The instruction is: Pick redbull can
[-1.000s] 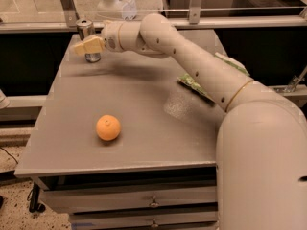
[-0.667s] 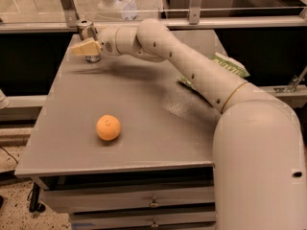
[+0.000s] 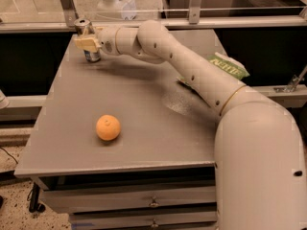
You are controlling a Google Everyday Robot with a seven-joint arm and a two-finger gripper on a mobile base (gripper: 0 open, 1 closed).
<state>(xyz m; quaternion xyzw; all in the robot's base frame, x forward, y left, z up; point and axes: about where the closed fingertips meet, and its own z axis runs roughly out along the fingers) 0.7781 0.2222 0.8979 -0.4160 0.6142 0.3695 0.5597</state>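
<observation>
Camera view: claw [image 3: 86, 41] at redbull can [image 3: 82, 25], far-L corner of table [image 3: 144, 109], grip can't tell.

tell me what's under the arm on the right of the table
A green packet lies there on the table, partly hidden by the arm. The gripper is at the far left corner, at the can.

Cream end effector [image 3: 88, 42] at silver-blue redbull can [image 3: 92, 57]

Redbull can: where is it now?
The redbull can stands at the far left corner of the table in the camera view, beyond the orange, with the tool at it.
</observation>
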